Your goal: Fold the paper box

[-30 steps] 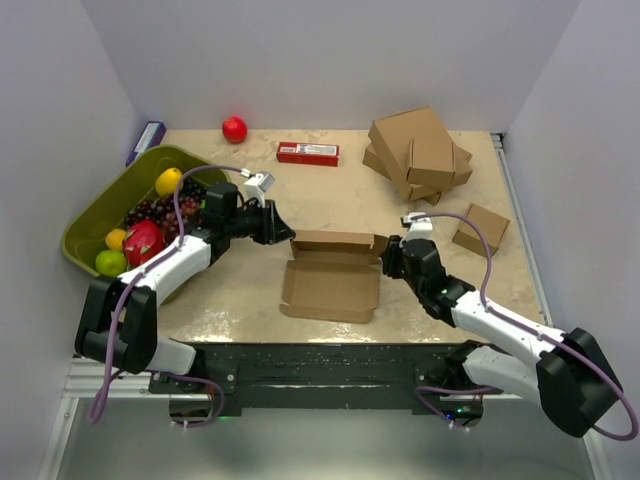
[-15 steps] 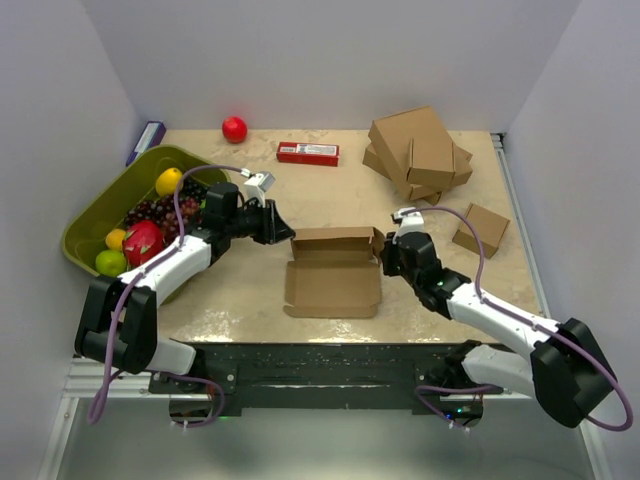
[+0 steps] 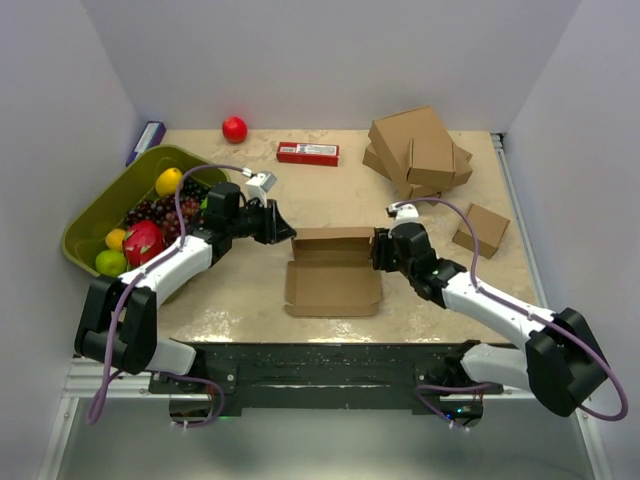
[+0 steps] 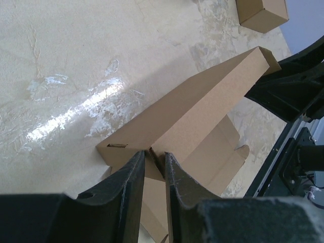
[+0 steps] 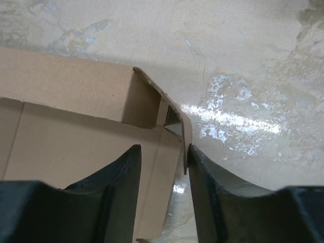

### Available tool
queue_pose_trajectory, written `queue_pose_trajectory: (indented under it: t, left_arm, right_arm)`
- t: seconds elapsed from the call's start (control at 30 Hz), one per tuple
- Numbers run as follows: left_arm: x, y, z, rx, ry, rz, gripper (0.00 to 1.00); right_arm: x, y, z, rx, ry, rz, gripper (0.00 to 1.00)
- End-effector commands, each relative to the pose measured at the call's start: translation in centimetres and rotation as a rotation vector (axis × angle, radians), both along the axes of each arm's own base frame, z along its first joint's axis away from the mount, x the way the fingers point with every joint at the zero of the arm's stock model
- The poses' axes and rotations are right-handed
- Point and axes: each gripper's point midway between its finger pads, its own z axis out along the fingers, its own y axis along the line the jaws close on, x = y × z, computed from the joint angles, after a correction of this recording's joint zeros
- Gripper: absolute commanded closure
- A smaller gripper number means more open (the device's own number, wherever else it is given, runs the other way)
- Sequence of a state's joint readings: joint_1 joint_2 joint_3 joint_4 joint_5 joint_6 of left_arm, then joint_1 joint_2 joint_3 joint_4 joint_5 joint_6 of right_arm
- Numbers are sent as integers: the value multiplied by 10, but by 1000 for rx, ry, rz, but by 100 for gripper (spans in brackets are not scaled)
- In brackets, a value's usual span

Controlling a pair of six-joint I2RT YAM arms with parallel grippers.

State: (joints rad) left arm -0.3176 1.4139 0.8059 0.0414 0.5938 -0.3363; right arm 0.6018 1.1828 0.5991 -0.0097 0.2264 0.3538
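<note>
The left pincer [image 4: 154, 169] pinches the paper box [image 4: 202, 111] at its left end; the right pincer [image 5: 163, 172] is spread astride the right side flap. It sits on the desk [image 3: 330, 195] by the near edge: rear wall up, front panel flat, closing seemingly remains

Legible text: none. Flat red rectangular carton [image 3: 307, 153], far side of worktop [image 3: 330, 200], carries a pale printed band, too small to read.

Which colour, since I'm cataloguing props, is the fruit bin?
Yellow-green bin, best in top external view.
</note>
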Motion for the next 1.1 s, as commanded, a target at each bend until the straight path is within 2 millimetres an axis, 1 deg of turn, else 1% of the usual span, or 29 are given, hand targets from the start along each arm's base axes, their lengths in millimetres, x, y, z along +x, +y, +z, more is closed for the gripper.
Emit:
queue_pose_trajectory:
  t: [0.0, 0.03, 0.07, 0.1, 0.13, 0.17, 0.23, 0.27, 0.33, 0.37, 0.4, 0.43, 0.47, 0.57, 0.6, 0.67, 0.77, 0.8, 0.87, 0.97, 1.07]
  left_arm:
    - [-3, 1, -5, 43, -5, -11, 74]
    - [-3, 1, -4, 42, -8, -11, 74]
    - [-3, 1, -5, 43, -7, -11, 74]
    - [-3, 1, -4, 41, -9, -12, 74]
    - [-3, 1, -5, 41, -5, -11, 74]
    - [-3, 1, -5, 41, -5, -11, 74]
    - [-3, 1, -4, 40, -7, -13, 74]
    - [-3, 1, -4, 39, -6, -14, 74]
    - [-3, 1, -3, 39, -8, -14, 74]
    - [-4, 1, -4, 39, -6, -14, 74]
    - [-3, 1, -3, 38, -9, -14, 74]
    - [-4, 1, -4, 39, -8, -14, 74]
    - [-4, 1, -3, 38, -8, -15, 74]
    - [-4, 1, -3, 36, -9, -16, 74]
    - [-4, 0, -2, 35, -12, -16, 74]
    - [-4, 1, -2, 36, -10, -16, 74]
    - [-4, 0, -2, 35, -11, -18, 74]
    - [-4, 0, -2, 34, -11, -19, 74]
    - [-4, 0, -1, 33, -13, -19, 74]
    - [-5, 0, -2, 33, -8, -19, 74]
    - [-5, 0, -3, 33, -7, -19, 74]
  right_arm:
    - [-4, 1, 12, 65, 22, -61, 52]
    - [-9, -2, 17, 102, 24, -97, 52]
    - [-14, -2, 17, 121, 29, -105, 57]
    - [-20, -5, 9, 127, 46, -114, 60]
    - [-26, -1, 14, 171, 49, -106, 62]
    - [-32, 4, 11, 183, 61, -87, 69]
    - [-43, 10, 0, 198, 100, -77, 76]
    - [-50, 16, -6, 180, 113, -62, 81]
    - [-57, 21, -16, 172, 143, -65, 84]
    - [-62, 23, -27, 157, 173, -58, 85]
    - [-64, 24, -32, 161, 190, -67, 90]
    - [-64, 25, -36, 163, 198, -72, 92]
    - [-65, 24, -42, 153, 215, -78, 93]
    - [-66, 19, -52, 129, 240, -118, 96]
    - [-65, 16, -54, 120, 242, -140, 97]
    - [-65, 14, -56, 109, 247, -150, 97]
    - [-66, 10, -67, 78, 271, -174, 99]
    - [-69, 7, -74, 56, 295, -191, 100]
    - [-68, 1, -79, 31, 305, -226, 100]
    - [-74, -9, -92, -9, 342, -275, 100]
    - [-78, -10, -99, -9, 360, -284, 100]
